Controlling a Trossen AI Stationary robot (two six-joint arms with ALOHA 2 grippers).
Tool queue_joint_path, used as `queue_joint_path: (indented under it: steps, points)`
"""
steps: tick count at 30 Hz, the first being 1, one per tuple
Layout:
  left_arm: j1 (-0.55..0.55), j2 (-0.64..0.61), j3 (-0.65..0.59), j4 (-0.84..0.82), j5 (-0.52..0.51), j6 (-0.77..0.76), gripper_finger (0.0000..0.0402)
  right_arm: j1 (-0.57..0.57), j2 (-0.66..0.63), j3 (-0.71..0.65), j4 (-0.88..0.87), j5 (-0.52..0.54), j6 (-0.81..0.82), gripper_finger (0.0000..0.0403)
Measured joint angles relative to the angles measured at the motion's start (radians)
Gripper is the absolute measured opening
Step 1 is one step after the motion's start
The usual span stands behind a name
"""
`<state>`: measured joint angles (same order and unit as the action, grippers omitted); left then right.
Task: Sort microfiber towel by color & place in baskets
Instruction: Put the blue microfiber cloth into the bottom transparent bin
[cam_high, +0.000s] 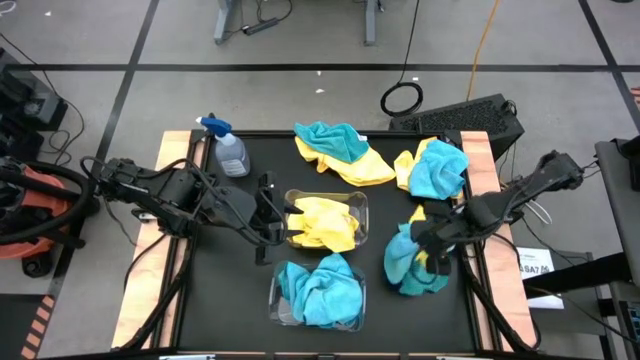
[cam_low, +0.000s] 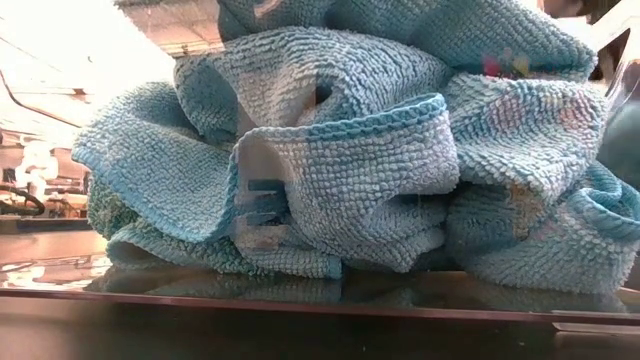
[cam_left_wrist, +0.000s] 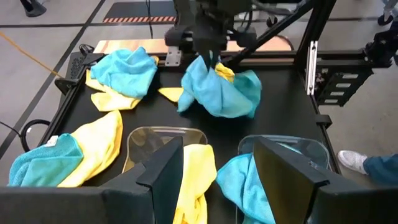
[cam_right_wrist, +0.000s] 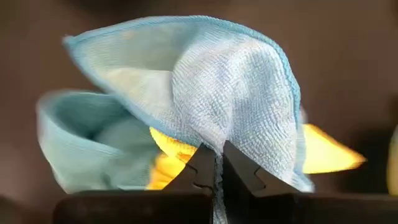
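My right gripper stands at the table's right side, shut on a teal-blue microfiber towel that covers a yellow one. My left gripper hovers open and holds nothing, just left of the basket holding yellow towels. The nearer basket holds teal towels, which fill the low view. Two mixed heaps of teal and yellow towels lie on the table at the far middle and far right. My right gripper pinches a bunched-up fold of the teal towel between its two fingers, coming from above and pointing steeply down. The cloth drapes like a tent below the fingers, and its lower edges rest on the table and on the yellow towel.
A clear spray bottle with a blue trigger stands at the table's far left corner. Wooden side rails border the black table top. A bulky black box lies beyond the far right corner. Bare black surface shows at the near left.
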<state>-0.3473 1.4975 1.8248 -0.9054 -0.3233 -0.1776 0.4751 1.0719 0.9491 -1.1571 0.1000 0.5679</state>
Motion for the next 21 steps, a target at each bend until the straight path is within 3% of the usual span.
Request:
queue_joint_path:
  steps: [9,14,21]
  points:
    - [0.000,0.000,0.000,0.016,0.000,0.000,0.0201,0.005,-0.107,0.159,-0.266,0.053,0.113,0.0001]
    - [0.000,0.000,0.000,0.016,0.000,0.001,0.0201,0.005,-0.165,0.149,-0.207,0.054,0.169,0.0020]
    - [0.000,0.000,0.000,0.016,-0.001,0.001,0.0201,0.005,-0.155,0.102,-0.149,0.054,0.172,0.0081]
